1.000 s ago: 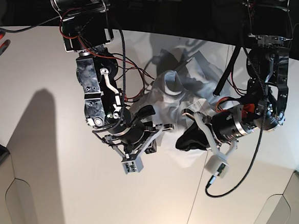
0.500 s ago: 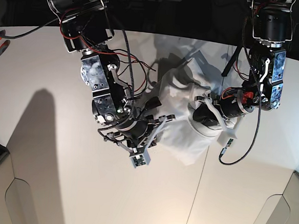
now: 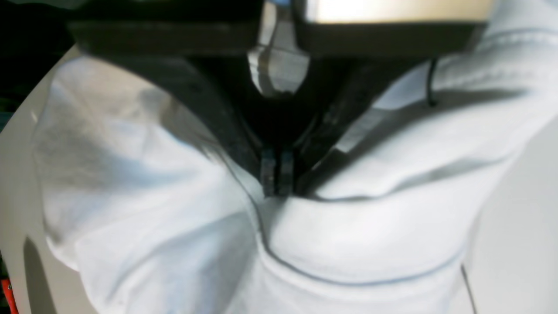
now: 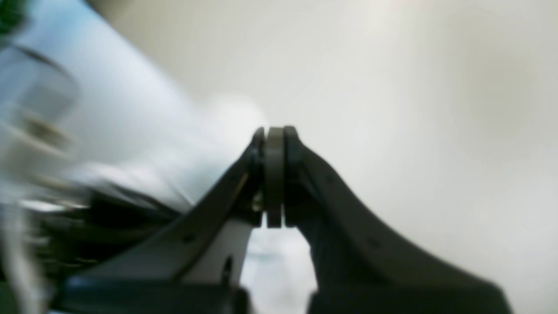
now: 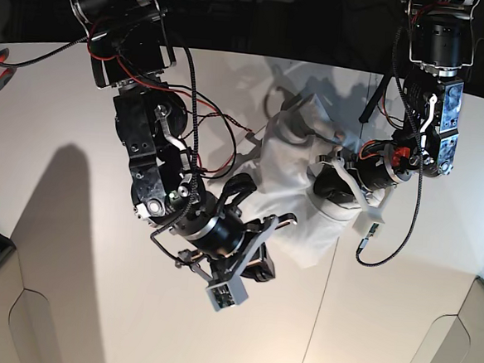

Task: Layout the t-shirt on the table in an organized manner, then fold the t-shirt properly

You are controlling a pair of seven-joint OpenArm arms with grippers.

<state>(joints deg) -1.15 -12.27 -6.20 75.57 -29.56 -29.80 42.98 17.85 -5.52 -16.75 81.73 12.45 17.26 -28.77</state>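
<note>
Though crowded with arms and cables, easy to count: one t-shirt (image 5: pixel 296 181), one desk (image 5: pixel 80 245), two arms, two tools. T-shirt bunched in a wrinkled heap near the middle of the desk, toward its far edge, white on white, partly draped over the left arm's end.

Left tool (image 3: pixel 276 176) pressed closed at the tips, nipped on a fold of the t-shirt (image 3: pixel 370 218) — seam lines running out from the pinch on both sides, cloth filling nearly the whole left wrist view. Right tool (image 4: pixel 273 174) closed too, pads tight together; in the blurred right wrist view, cannot tell whether any cloth sits between them, with the t-shirt (image 4: pixel 130 131) only a pale smear to the left of it.

Smooth pale top to the desk, crossed by a thin dark seam (image 5: pixel 320 307) running from under the cloth toward the near edge, and beige cut-out corners (image 5: pixel 450 354) at the near side. Dark beyond the far edge. Broad arm shadow (image 5: pixel 58 194) across the left of the base view.

Red and black wires (image 5: pixel 217 126) looped along the right arm — much of the shirt's left edge hidden behind that arm. A black cable (image 5: pixel 391 250) hanging in a loop below the left arm.
</note>
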